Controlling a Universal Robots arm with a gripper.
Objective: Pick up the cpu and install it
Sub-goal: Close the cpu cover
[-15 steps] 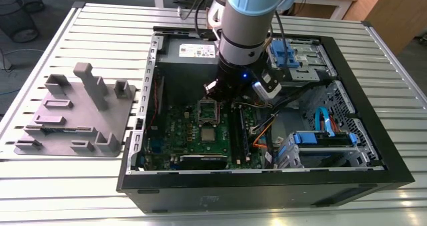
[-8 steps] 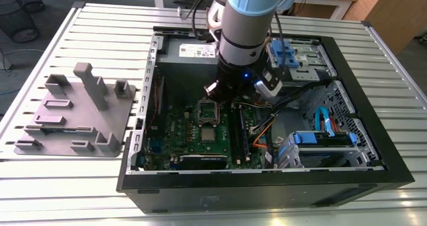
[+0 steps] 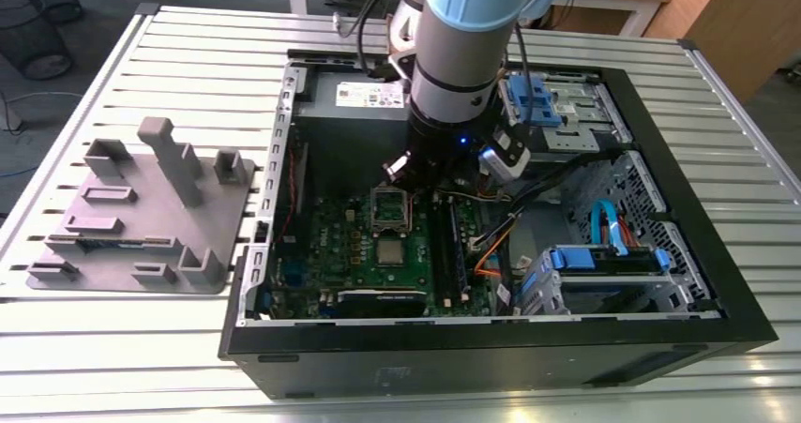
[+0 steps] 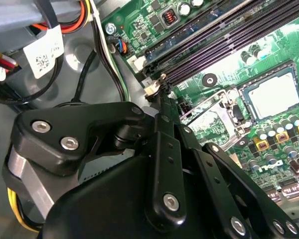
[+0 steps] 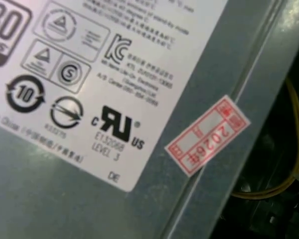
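**Gripper [image 4: 162, 92] low over the board [image 4: 249, 57], cpu [image 4: 274, 93] looks seated**

It's closed. I reckon we're late in the install step: the flat silvery square sits in its socket [image 4: 244, 99], with the metal frame [image 4: 215, 112] flipped up just beside it. Next move calls for a light touch.

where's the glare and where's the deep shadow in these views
Second wrist view: light washes out the cpu top and the green motherboard around it, while the black gripper in front is dark. First wrist view: a soft sheen on the grey metal around the label, black shadow by the yellow wire. Exterior view: even light on the table, shade inside the case under the arm.
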